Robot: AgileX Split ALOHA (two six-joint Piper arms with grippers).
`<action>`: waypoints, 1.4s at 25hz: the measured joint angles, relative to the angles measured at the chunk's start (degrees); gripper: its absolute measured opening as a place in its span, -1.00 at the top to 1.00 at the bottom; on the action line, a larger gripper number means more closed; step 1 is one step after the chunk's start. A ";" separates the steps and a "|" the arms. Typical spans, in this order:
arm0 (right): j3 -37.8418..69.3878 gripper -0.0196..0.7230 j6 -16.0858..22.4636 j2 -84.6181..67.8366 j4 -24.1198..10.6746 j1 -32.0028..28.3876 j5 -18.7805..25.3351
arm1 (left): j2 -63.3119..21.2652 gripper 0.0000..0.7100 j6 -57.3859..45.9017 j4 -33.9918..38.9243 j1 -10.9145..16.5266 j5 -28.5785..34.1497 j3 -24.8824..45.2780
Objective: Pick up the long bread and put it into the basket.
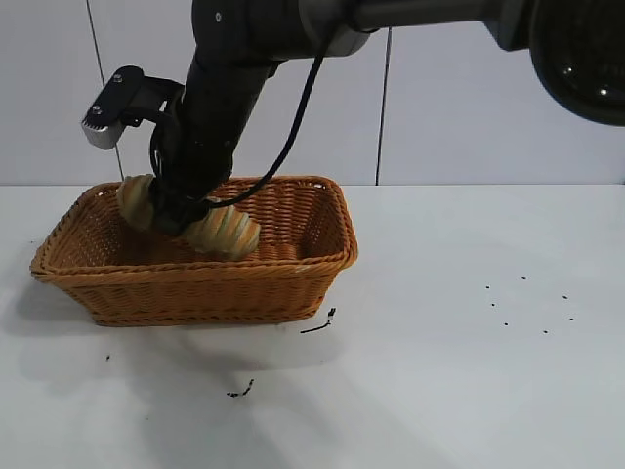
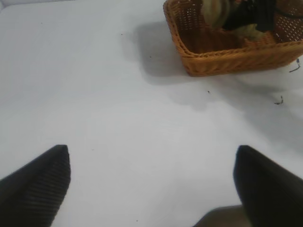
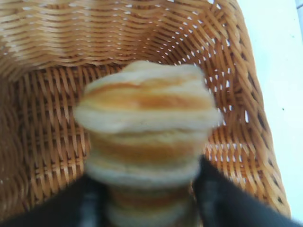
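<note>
From the exterior view, the right arm reaches down from above into the wicker basket (image 1: 293,269), which sits on the white table (image 1: 469,371); the right gripper (image 1: 179,213) is inside the basket around the middle of the long bread (image 1: 227,233), whose two ends stick out to either side of the black fingers, the loaf tilted and above the basket floor. This view does not show how wide the fingers stand. A few dark specks (image 1: 322,322) lie on the table in front of the basket. The left wrist view shows what the exterior one lacks: the left gripper (image 2: 151,182), its two dark fingertips (image 2: 40,182) spread wide with nothing between them, hovering over bare table well apart from the basket (image 2: 213,59), where the bread (image 2: 215,12) and the other arm's gripper appear only partly. The right wrist view looks along the bread (image 3: 147,137) end-on, blurred, with a black finger (image 3: 227,198) on each side of its lower part and the basket's woven floor and walls (image 3: 42,137) behind it; whether the fingers press the loaf or stand off it I cannot tell.
</note>
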 joint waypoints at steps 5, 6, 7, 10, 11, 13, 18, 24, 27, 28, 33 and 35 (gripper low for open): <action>-0.12 -0.92 13.12 -5.23 -1.48 0.00 2.84 | 0.00 -0.96 0.00 0.00 0.00 0.00 0.00; -0.26 -0.92 17.00 -6.38 -2.24 -0.12 3.98 | 0.00 -0.96 0.00 0.00 0.00 0.00 0.00; -0.26 -0.92 20.78 -7.42 -3.09 -0.27 5.01 | 0.00 -0.96 0.00 0.00 0.00 0.00 0.00; -0.26 -0.92 31.98 -9.23 -5.59 -2.16 8.44 | 0.00 -0.96 0.00 0.00 0.00 0.00 0.00; -0.26 -0.92 33.71 -9.44 -6.54 -3.06 9.30 | 0.00 -0.96 0.00 0.00 0.00 0.00 0.00; -0.26 -0.92 36.19 -9.43 -7.81 -5.80 10.76 | 0.00 -0.96 0.00 0.00 0.00 0.00 0.00; -0.26 -0.92 36.69 -9.37 -8.76 -14.43 14.08 | 0.00 -0.96 0.00 0.00 0.00 0.00 0.00; -0.26 -0.92 36.86 -9.37 -8.93 -26.90 16.18 | 0.00 -0.96 0.00 0.00 0.00 0.00 0.00; -0.26 -0.92 36.86 -9.37 -9.08 -31.77 18.06 | 0.00 -0.96 0.00 0.00 0.00 0.00 0.00; -0.26 -0.92 36.86 -9.37 -9.02 -33.14 18.66 | 0.00 -0.96 0.00 0.00 0.00 0.00 0.00; -0.26 -0.92 36.58 -9.37 -8.17 -36.24 22.54 | 0.00 -0.96 0.00 0.00 0.00 0.00 0.00; -0.26 -0.92 36.19 -9.37 -8.11 -36.28 23.17 | 0.00 -0.96 0.00 0.00 0.00 0.00 0.00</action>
